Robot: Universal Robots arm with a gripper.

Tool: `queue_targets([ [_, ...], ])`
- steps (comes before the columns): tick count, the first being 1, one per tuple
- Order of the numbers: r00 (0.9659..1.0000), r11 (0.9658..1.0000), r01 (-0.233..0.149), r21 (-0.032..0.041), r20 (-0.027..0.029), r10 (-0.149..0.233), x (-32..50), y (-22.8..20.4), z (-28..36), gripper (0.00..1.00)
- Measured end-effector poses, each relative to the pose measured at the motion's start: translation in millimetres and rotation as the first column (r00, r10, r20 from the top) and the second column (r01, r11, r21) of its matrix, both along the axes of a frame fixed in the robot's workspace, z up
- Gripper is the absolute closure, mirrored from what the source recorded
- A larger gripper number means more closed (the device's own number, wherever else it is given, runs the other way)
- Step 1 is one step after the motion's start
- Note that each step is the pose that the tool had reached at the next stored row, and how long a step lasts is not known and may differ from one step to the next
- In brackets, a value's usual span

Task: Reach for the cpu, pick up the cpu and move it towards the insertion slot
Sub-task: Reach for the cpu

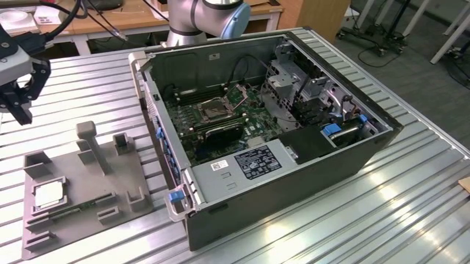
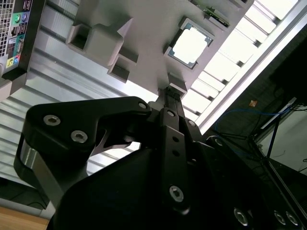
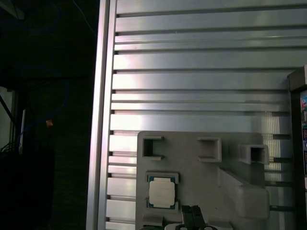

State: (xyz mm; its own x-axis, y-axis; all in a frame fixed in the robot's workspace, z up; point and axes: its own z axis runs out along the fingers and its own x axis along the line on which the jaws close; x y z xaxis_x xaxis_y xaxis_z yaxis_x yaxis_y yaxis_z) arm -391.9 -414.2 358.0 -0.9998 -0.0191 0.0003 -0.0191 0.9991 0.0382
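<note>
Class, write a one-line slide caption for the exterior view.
Gripper hangs apart from the cpu lying in its grey holder, beside the open computer case holding the insertion slot.

Silver arm (image 1: 189, 19), blue joint cap (image 1: 235, 21), black screw-studded jaws

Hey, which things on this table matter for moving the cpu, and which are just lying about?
For the job:
cpu, in the grey holder
insertion slot, inside the open computer case
end effector

Just lying about:
green circuit strip on the holder
wooden desk behind
</note>
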Motion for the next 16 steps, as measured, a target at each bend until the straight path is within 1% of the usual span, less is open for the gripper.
queue_targets([
  [16,1.0,1.0,0.0,0.0002,0.0003,0.0,-0.6,0.0,-2.7,0.89],
])
